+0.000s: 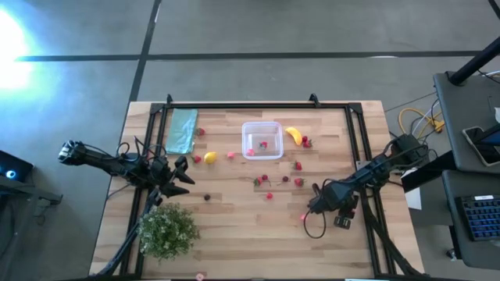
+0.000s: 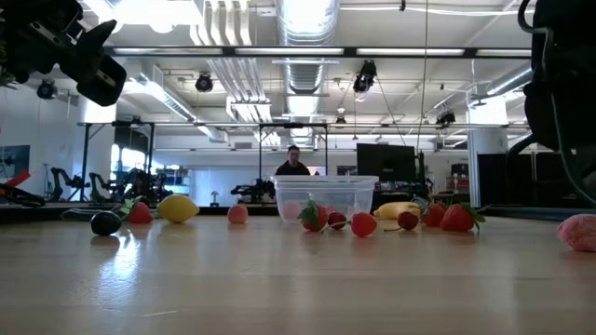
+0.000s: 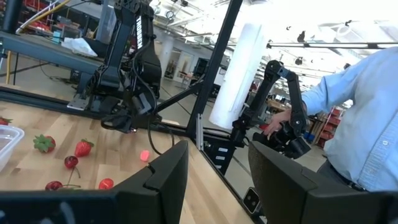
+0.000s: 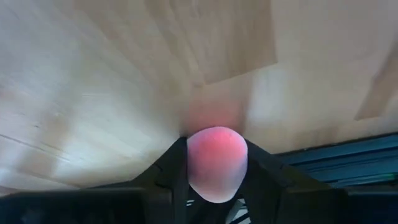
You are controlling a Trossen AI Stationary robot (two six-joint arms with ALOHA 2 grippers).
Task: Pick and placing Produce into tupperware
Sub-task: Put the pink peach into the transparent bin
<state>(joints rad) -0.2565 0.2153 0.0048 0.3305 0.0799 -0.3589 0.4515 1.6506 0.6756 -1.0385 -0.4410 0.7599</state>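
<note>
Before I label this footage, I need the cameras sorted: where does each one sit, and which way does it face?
High view: overhead, straight down on the table, both arms, the tupperware.
Low view: table height, level across fruit to the room; arms enter from above.
Left wrist view: past the left gripper to the right arm and a person's sleeve.
Right wrist view: down at wood; right gripper clamps a pink fruit.
Shared: that fruit shows in all.

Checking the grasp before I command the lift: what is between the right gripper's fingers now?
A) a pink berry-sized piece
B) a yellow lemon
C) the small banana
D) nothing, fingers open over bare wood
A: the right wrist view shows the right gripper shut on a pink piece, just above the table near its right edge; the lemon and banana lie elsewhere.
</note>
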